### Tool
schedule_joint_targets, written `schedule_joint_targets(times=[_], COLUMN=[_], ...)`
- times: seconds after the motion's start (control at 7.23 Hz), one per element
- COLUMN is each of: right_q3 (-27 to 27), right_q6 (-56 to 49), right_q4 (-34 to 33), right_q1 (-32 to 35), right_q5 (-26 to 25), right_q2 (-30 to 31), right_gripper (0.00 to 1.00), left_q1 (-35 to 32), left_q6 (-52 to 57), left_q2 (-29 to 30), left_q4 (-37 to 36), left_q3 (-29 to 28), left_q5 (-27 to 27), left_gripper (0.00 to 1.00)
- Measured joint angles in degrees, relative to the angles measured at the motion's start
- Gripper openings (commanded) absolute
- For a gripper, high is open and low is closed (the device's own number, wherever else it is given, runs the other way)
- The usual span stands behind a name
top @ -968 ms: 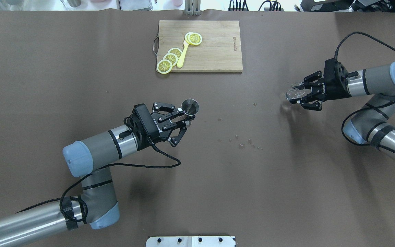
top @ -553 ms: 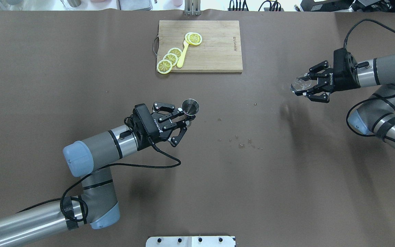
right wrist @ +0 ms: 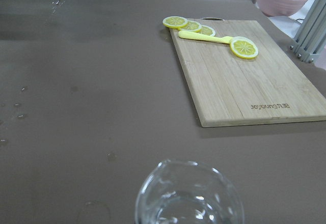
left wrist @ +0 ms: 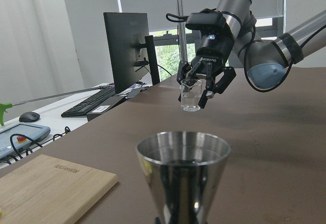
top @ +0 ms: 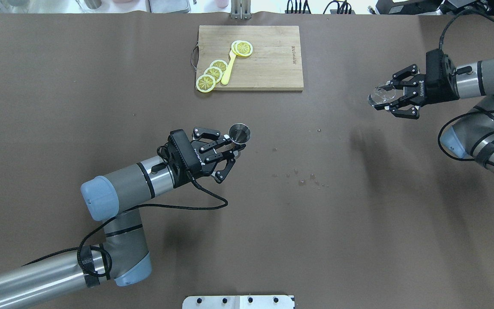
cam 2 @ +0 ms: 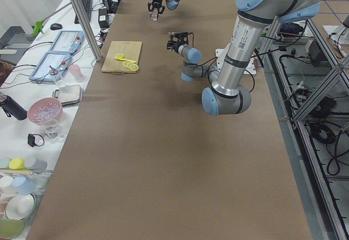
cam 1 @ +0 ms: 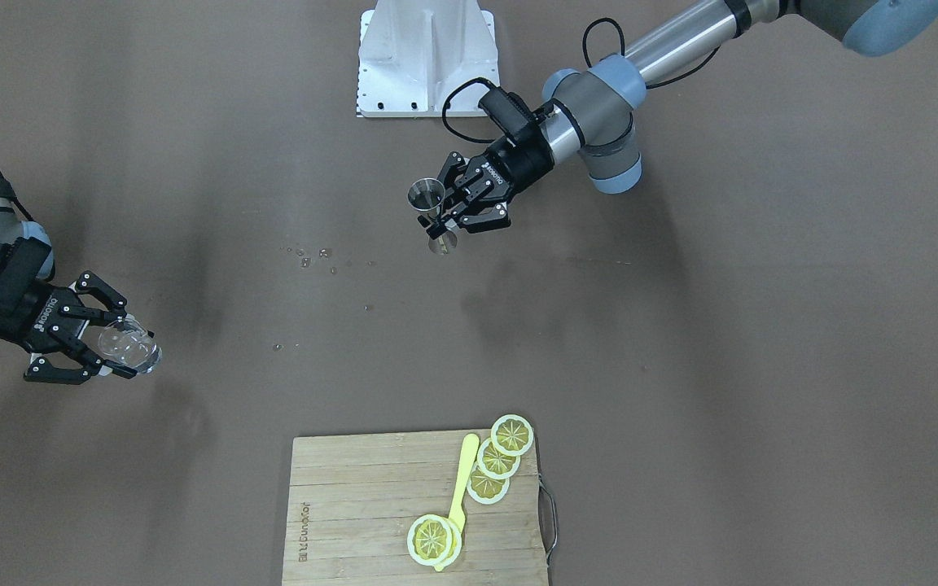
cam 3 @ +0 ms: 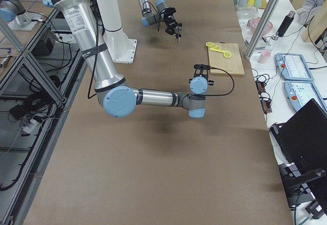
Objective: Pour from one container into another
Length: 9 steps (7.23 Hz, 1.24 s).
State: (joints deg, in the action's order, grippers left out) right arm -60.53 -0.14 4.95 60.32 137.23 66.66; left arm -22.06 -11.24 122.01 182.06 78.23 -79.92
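Observation:
The small clear glass cup (top: 379, 96) hangs above the table at the right, upright, with my right gripper (top: 387, 98) shut on it from the side. The left wrist view shows this cup (left wrist: 191, 94) held in mid-air, and its rim (right wrist: 188, 193) fills the bottom of the right wrist view. The shiny steel jigger (top: 239, 133) is held upright in mid-air above the table's middle, my left gripper (top: 231, 145) shut on its narrow waist. In the front-facing view the jigger (cam 1: 427, 195) and the cup (cam 1: 131, 344) are far apart. The jigger's round rim (left wrist: 183, 150) is close in the left wrist view.
A wooden cutting board (top: 268, 64) lies at the far middle with lemon slices (top: 212, 74) and a yellow utensil (top: 229, 68) on it. Water droplets (top: 302, 179) dot the brown table between the arms. The white base plate (top: 238, 301) sits at the near edge.
My right gripper has carried the glass cup farther away and to the right, higher over the table. The left gripper and jigger have barely shifted.

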Motion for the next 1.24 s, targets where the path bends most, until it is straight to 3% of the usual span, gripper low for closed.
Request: schedule_joint_targets(times=[0.41,0.69,0.97,1.24], right_q3=[-10.2,-18.1,-24.6,-27.7], right_q6=[-0.5,-0.5,-0.7,-2.3], right_q4=[-11.0,-18.0,-21.6,-23.2], right_q1=[-0.4,-3.2,-7.5,-9.6], right_q5=[-4.5,-12.1,-20.5,-24.2], right_q2=[1.9,3.8,6.9,8.1], right_gripper=[0.0,0.0,0.0,0.0], left_q1=[0.0,0.0,0.0,0.0], left_q6=[0.4,0.4,0.4,0.4], left_q2=[1.0,1.3,2.0,2.4], left_q4=[0.0,-0.1,-1.2,-1.9], left_q3=[-1.0,-1.1,-1.5,-1.7], left_q5=[0.0,-0.1,-0.1,-0.1], left_gripper=[0.0,0.0,0.0,0.0])
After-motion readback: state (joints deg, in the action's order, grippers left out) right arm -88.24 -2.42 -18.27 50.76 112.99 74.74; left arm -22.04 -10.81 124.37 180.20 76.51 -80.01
